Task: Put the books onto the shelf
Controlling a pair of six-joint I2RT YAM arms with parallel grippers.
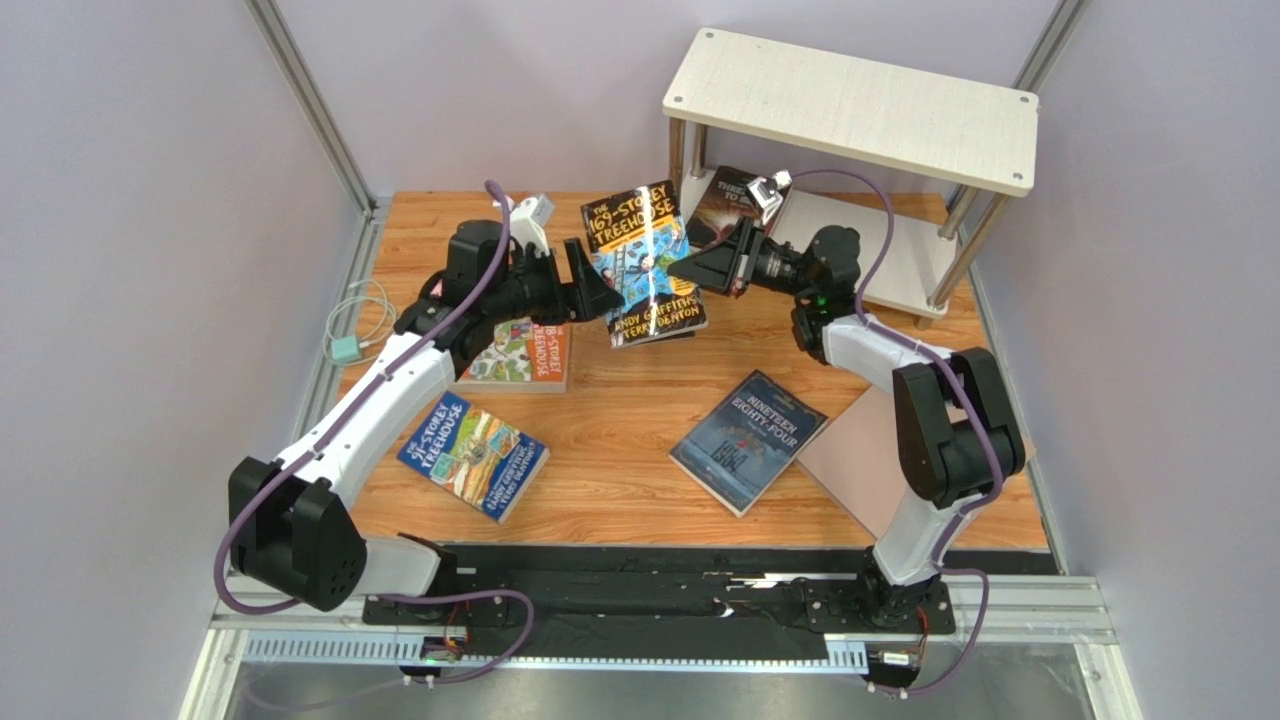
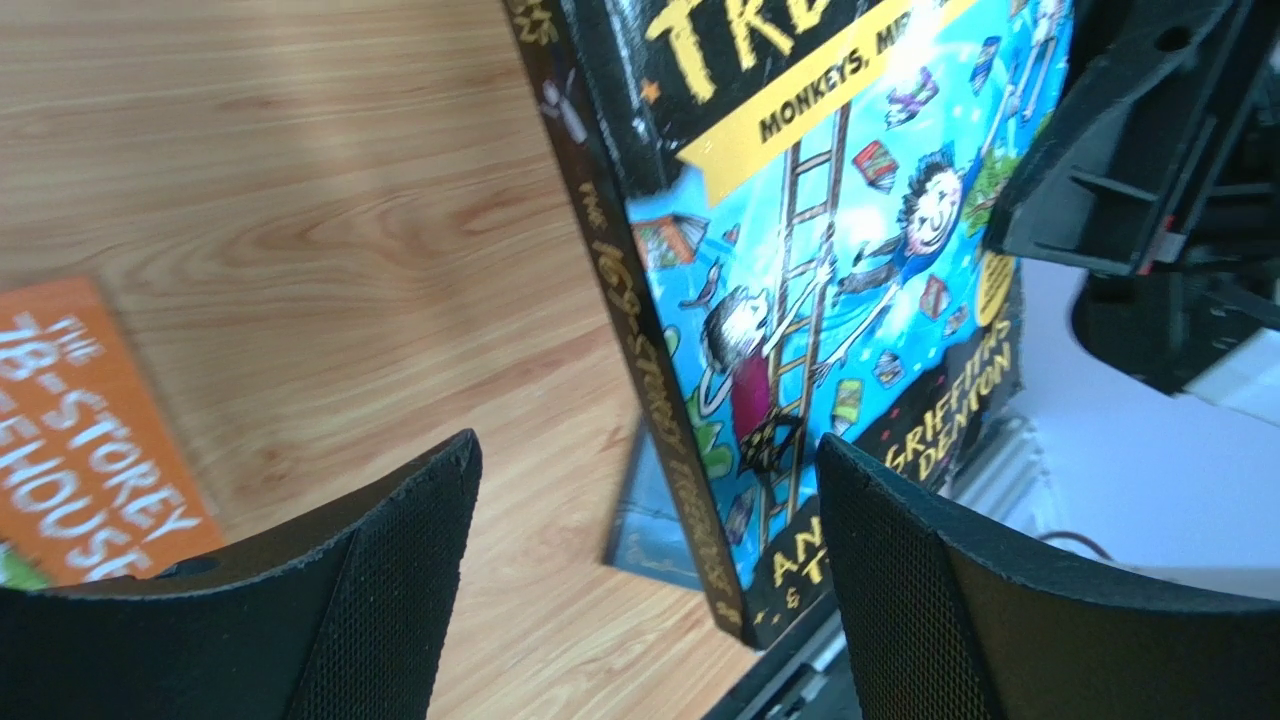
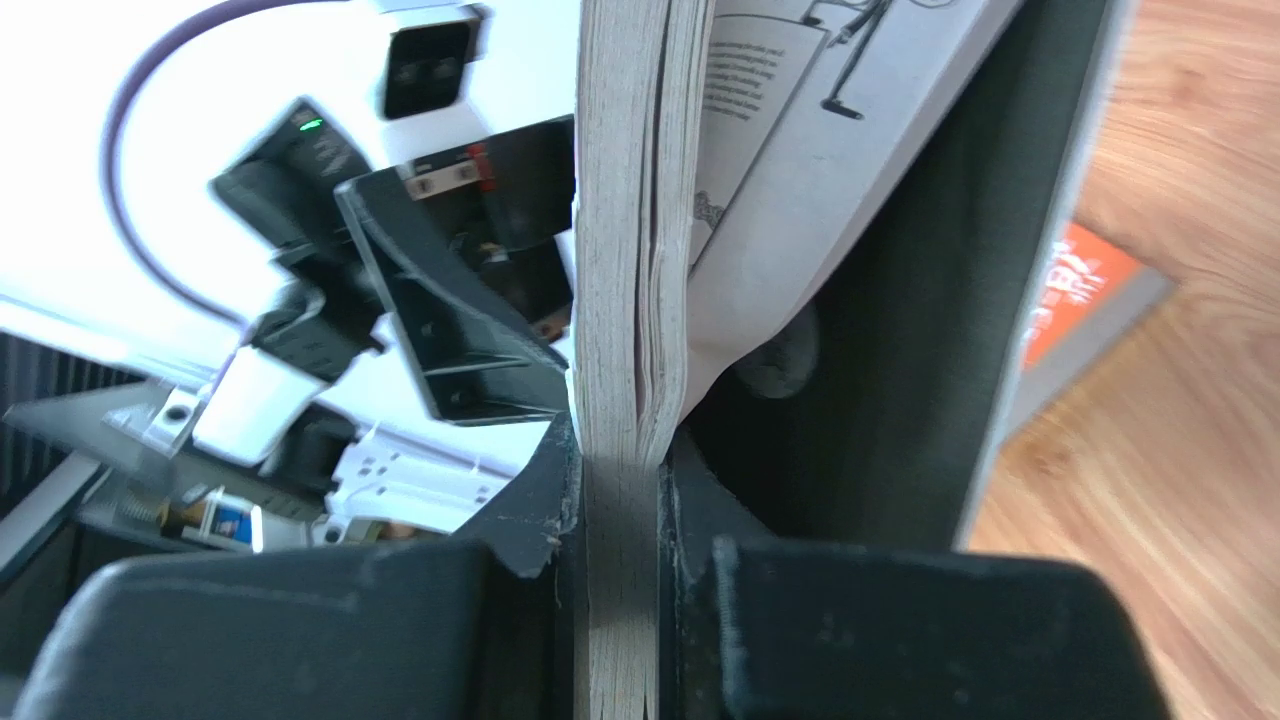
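Right hand (image 3: pixel 619 465) clenches the blue cartoon-covered paperback (image 1: pixel 643 255) above the orange wood-grain worktop (image 1: pixel 631 435). The left hand (image 1: pixel 601 293) is spread wide near its spine. Pale lilac walls (image 1: pixel 135 225) surround. Far right, under the whitish two-tier shelf (image 1: pixel 857 105) top, seemingly a dark brown book (image 1: pixel 732 192), partly hidden.

- A wooden table (image 1: pixel 631 435) with an orange-brown grain carries everything.
- An orange book (image 1: pixel 519 357) lies flat near the left edge, cover up, partly hidden under the left arm.
- A blue cartoon book (image 1: pixel 472 455) lies flat nearer the front left, turned at an angle.
- A dark blue book (image 1: pixel 748 440) lies flat right of the middle, also askew.
- A cardboard sheet (image 1: pixel 864 458) lies flat just beside it on the right, partly behind the right arm.
- A shelf (image 1: pixel 854 105) stands on its metal legs at the far right corner.
- A brown book (image 1: pixel 726 195) sits by the shelf's left legs; what it rests on cannot be told.
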